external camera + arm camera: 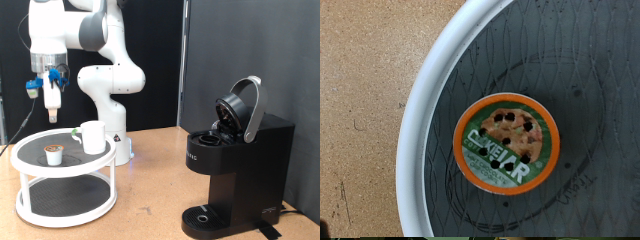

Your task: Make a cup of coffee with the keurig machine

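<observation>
- Gripper (52,103): two-finger gripper on the white robot arm (100,45), hanging pointed down above the two-tier round white wire stand (30,150) at the exterior view's left; nothing is visible between its fingers, and the amount of finger opening cannot be determined from either view
- Stand, upper tier: dark mesh surface inside a white rim; it carries two items, set apart from each other
- Item 1: small pale pod with a brown top (54,154), upright near the front edge of the tier, almost directly below the gripper
- Item 2: small plain white cylindrical cup (93,137), upright at the tier's edge nearest the arm's base; its contents are not visible
- Stand, lower tier: no contents can be made out
- Wrist view: the pod (507,143) shows an orange rim and a printed lid with a cookie picture; it rests on the mesh, just inside the stand's white rim (420,130)
- Black boxy keurig machine (235,170): stands on the wooden table (150,205) at the exterior view's right, well apart from the stand; its rounded hinged lid (243,108) is raised, the pod chamber is exposed, and its round drip base (205,216) is bare
</observation>
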`<state>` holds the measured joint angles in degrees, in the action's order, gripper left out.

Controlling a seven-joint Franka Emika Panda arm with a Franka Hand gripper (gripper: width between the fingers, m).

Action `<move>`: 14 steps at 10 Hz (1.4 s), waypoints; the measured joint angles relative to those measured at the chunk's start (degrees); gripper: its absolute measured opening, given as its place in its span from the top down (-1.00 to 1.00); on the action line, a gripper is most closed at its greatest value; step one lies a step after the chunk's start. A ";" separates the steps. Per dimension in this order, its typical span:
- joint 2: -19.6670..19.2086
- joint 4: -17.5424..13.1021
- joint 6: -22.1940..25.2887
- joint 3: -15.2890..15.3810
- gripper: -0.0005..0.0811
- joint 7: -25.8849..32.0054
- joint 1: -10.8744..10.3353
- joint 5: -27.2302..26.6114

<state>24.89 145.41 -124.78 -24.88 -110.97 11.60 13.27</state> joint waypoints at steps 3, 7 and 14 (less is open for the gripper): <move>-1.79 2.82 -5.34 -0.01 -0.81 -0.68 0.64 1.61; -4.50 6.05 -12.47 -0.01 -0.81 -1.86 1.70 3.13; -8.88 8.63 -19.71 -0.01 -0.81 -2.31 2.18 3.14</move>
<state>16.01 154.04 -144.50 -24.89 -113.28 13.78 16.41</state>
